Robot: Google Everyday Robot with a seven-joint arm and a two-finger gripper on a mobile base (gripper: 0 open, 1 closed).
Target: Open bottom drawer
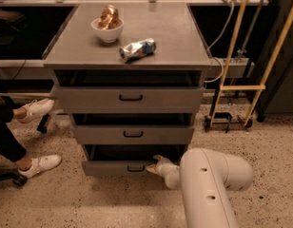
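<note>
The bottom drawer (108,167) is the lowest grey front of the cabinet, with a small black loop handle (135,168) at its centre. It stands pulled out a little, with a dark gap above its front. My gripper (155,165) is at the drawer's right part, just right of the handle, at the end of my white arm (208,184), which reaches in from the lower right. The two larger drawers above, the top one (131,99) and the middle one (133,134), also stand slightly out.
On the cabinet top (175,42) stand a white bowl with food (107,26) and a crushed can (137,49). A person's legs in white shoes (36,164) are at the left. A yellow-framed cart (237,87) stands at the right.
</note>
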